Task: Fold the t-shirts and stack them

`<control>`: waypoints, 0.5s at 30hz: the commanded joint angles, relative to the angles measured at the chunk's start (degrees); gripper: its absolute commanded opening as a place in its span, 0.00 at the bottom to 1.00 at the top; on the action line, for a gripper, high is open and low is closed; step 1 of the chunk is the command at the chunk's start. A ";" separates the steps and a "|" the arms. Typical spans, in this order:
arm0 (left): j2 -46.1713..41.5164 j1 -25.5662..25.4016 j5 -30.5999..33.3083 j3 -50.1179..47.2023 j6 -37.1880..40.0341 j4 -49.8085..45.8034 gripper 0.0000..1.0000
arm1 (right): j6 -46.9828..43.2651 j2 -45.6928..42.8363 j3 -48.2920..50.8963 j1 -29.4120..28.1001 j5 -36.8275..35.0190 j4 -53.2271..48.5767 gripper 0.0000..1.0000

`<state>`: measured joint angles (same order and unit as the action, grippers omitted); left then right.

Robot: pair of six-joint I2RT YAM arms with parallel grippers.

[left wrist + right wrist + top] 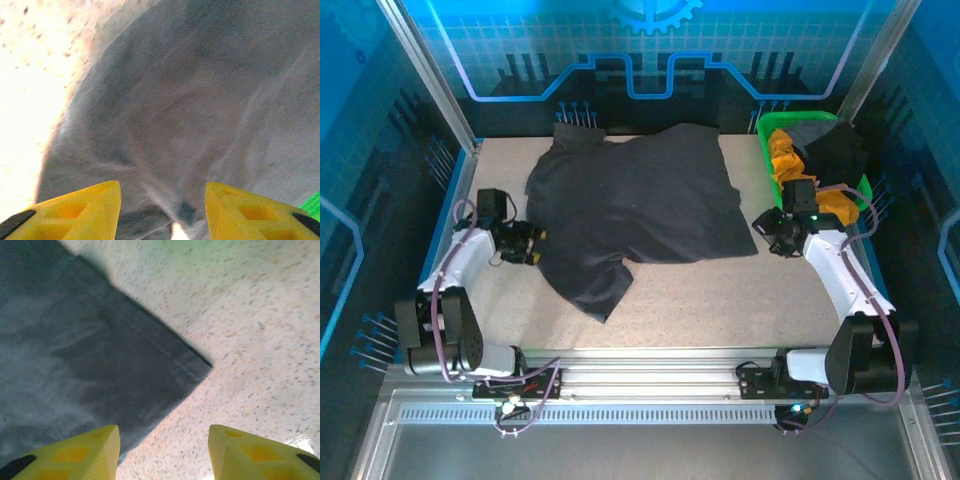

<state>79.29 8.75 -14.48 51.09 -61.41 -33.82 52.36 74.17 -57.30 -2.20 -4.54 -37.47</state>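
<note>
We see charcoal t-shirt (640, 205) spread out, unfolded; left claw (530, 243) and right claw (772, 230) at its sides, both part-open, empty. Other t-shirts (784, 158) wait in basket (798, 119) beside it; nothing stacked.

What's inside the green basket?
The green basket holds a crumpled yellow shirt and a dark cloth heaped beside it. They cover the bottom, so anything underneath can't be seen.
</note>
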 commanded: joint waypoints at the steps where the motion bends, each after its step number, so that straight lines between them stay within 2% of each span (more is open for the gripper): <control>1: -2.45 -1.61 -0.34 -2.87 1.62 1.62 0.45 | -3.40 -0.73 1.16 -2.94 -2.65 -0.55 0.48; 3: -1.15 -3.10 -0.50 -2.75 1.05 2.56 0.41 | -3.90 0.55 1.83 -4.16 -1.60 1.59 0.41; 6: 2.70 -6.96 -0.23 -0.57 0.17 2.19 0.35 | -5.12 5.75 0.98 -6.23 -0.56 3.97 0.36; 10: 5.96 -9.89 3.36 1.49 -0.76 -5.92 0.22 | -5.57 13.86 -0.92 -6.86 0.82 4.16 0.31; 13: 1.76 -9.83 8.65 -1.23 -1.04 -9.94 0.26 | -5.73 17.42 -1.46 -6.60 1.72 5.37 0.32; 15: -0.97 -9.47 9.29 -3.63 -0.75 -9.59 0.28 | -6.32 19.65 -2.72 -6.64 1.55 4.96 0.32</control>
<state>82.43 -0.99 -9.47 49.67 -61.58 -38.20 47.48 92.12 -57.28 -8.58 -3.77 -32.91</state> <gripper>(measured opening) 0.275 0.323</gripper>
